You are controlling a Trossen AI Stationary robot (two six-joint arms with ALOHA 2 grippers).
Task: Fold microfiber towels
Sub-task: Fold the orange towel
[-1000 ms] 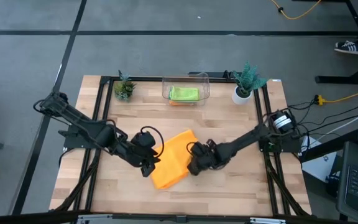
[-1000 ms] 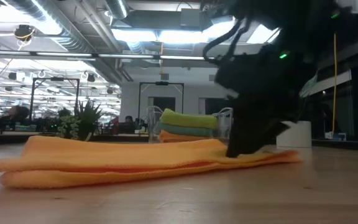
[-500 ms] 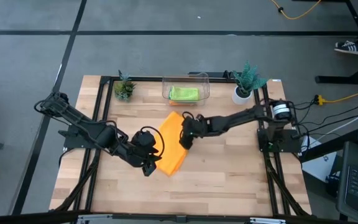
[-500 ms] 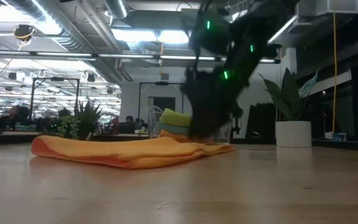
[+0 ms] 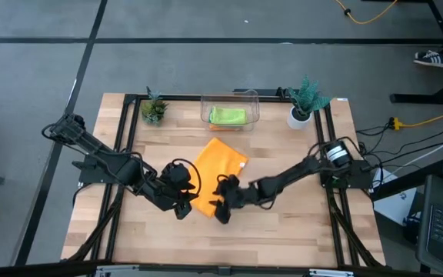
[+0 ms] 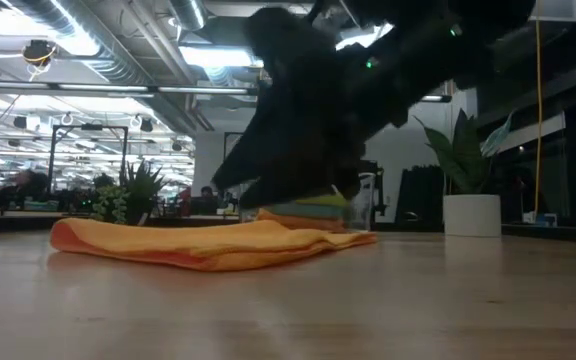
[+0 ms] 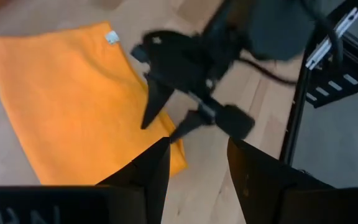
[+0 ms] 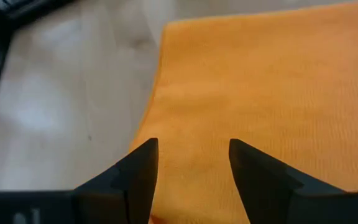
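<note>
I see the light wooden slat table (image 5: 283, 231) inside its black frame, standing on a grey floor with dark seams. The orange microfiber towel (image 5: 215, 171) lies folded near the table's middle, a rumpled low mound in the low view (image 6: 208, 243).

My left gripper (image 5: 183, 206) sits at the towel's near left corner, fingers parted with nothing between them; its wrist camera looks past its fingers (image 7: 154, 171) over the near edge of the cloth. My right gripper (image 5: 221, 209) is low at the towel's near right edge, jaws apart and empty, cloth showing through the gap in its wrist view.

At the far edge stands a clear plastic bin (image 5: 230, 108) holding a lime green towel (image 5: 228, 115), with teal and orange layers beneath it in the low view. Small potted plants flank it, one left (image 5: 154, 108), one right in a white pot (image 5: 304, 100). Beyond the table I see an open office with ceiling lights and exposed ducts.
</note>
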